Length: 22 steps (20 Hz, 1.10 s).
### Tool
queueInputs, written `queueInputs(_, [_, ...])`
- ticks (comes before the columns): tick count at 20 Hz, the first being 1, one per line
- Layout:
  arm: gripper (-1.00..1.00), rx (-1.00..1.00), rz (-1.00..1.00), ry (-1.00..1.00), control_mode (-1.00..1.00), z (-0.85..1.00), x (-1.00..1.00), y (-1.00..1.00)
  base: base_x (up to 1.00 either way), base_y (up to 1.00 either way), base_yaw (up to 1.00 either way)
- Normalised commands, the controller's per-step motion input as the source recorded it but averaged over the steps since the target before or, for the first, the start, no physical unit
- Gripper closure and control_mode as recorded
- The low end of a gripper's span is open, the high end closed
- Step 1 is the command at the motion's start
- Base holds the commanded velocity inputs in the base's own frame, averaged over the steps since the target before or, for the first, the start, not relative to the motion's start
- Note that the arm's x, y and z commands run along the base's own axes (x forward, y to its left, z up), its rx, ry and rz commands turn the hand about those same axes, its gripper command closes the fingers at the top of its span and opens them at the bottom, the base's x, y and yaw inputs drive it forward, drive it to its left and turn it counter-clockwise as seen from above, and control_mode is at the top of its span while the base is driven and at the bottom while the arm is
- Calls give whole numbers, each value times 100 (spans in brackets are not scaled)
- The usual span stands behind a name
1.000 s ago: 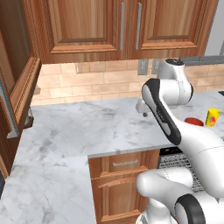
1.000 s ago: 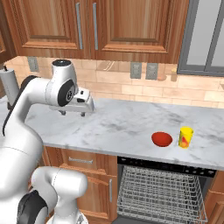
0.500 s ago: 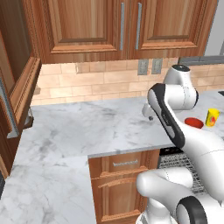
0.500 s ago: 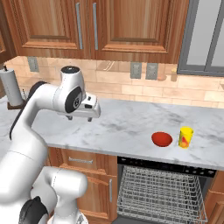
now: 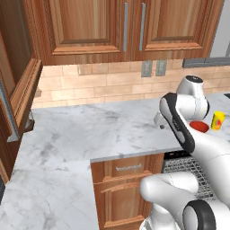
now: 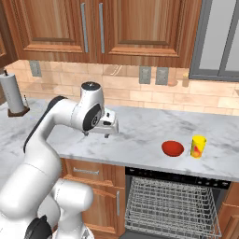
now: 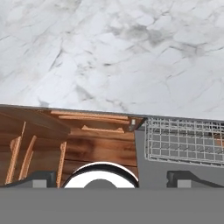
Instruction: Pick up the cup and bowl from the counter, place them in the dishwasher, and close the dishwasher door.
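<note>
left base view: the white marble counter (image 5: 90, 134) bends in an l under brown wall cabinets (image 5: 126, 27), with a tan tile backsplash (image 5: 103, 83) carrying 2 outlets (image 5: 152, 68). the arm rises in front of the slab; behind it, toward the counter's right end, sit the red bowl (image 5: 200, 126) and, just beside it, the yellow cup (image 5: 218, 120). below the counter edge, grey rack wire of the dishwasher (image 5: 182, 165) peeks out next to a wooden drawer (image 5: 128, 168).

right base view: here a paper towel roll (image 6: 11, 93) stands at the counter's left end. the gripper (image 6: 109, 130) hangs high in front of the slab's edge, well apart from the bowl (image 6: 173, 148) and cup (image 6: 198, 146), both upright on the marble above the dishwasher (image 6: 172, 205), whose wire rack stands exposed. how wide the fingers stand cannot be told; nothing sits between them.

hand view: looking down past the counter (image 7: 113, 48) edge, wooden cabinet fronts (image 7: 87, 140) lie beside the dishwasher rack (image 7: 183, 140). 2 dark fingertips (image 7: 183, 178) rise widely spaced at the bottom, gripping nothing.
</note>
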Motion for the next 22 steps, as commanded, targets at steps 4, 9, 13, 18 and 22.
queueInputs(4, [-100,0,0,0,-100,-22,9,-42,0,0,0])
queueInputs(9, [-100,0,0,0,-100,-13,10,-40,0,0,0])
queueInputs(13, [-100,0,0,0,-100,-2,26,-45,0,0,0])
queueInputs(18, [-100,0,0,1,-100,-1,30,-43,0,0,0])
queueInputs(22, [-100,0,0,1,-100,-2,26,-39,0,0,0])
